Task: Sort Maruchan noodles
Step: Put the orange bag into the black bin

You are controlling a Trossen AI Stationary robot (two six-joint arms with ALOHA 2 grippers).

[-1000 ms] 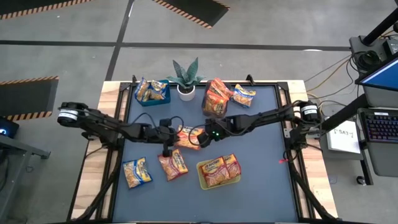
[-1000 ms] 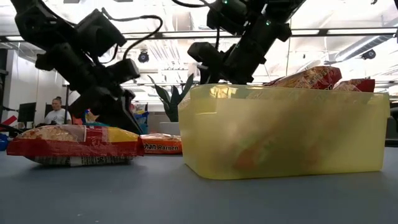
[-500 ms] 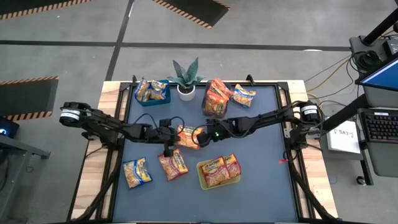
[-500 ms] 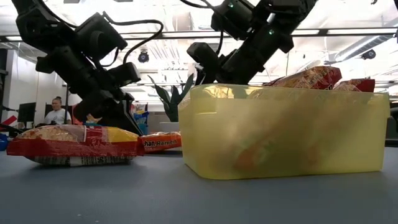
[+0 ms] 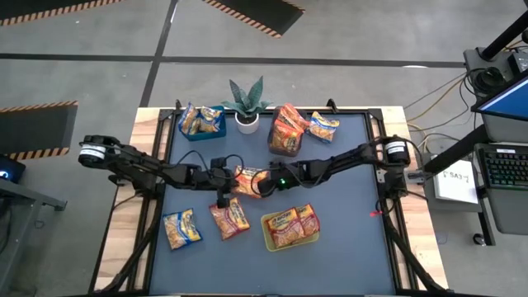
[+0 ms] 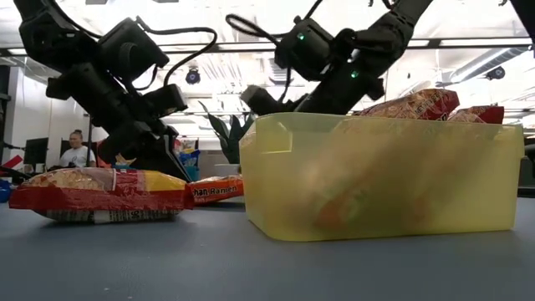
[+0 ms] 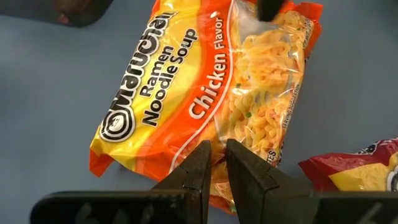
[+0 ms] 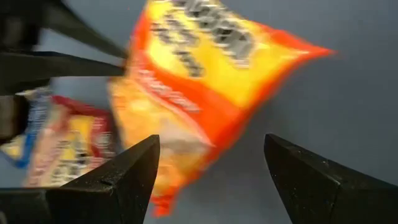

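An orange Maruchan chicken packet [image 5: 249, 181] [image 7: 205, 87] lies mid-table between my two grippers. My left gripper [image 5: 234, 183] [image 7: 214, 163] is shut on it from the table's left. My right gripper [image 5: 263, 183] [image 8: 211, 180] hovers open at the packet's right end [image 8: 199, 81]; whether it touches I cannot tell. A red packet [image 5: 229, 219] and a yellow-and-blue one [image 5: 181, 228] lie flat near the front. Another packet [image 5: 323, 126] leans against the dark clear bin. My left gripper pinches the orange packet's short left end at its clear noodle window, between the two fingers. The fingers come slanting from above and the table's left, across that end. In the low view the packet [image 6: 213, 191] sits low over the table, its right end slightly raised.
A blue bin [image 5: 202, 121] holds yellow-and-blue packets, a dark clear bin [image 5: 286, 132] holds orange ones, and a yellow-green bin [image 5: 289, 228] [image 6: 384, 176] holds red ones. A potted plant [image 5: 246, 103] stands at the far edge. Bare tabletop spreads to the right [image 5: 346, 198].
My right gripper has moved toward the table's left and down, closing in on the orange packet's right end while staying open. The packet's right end has tipped up slightly. My left gripper has kept its hold.
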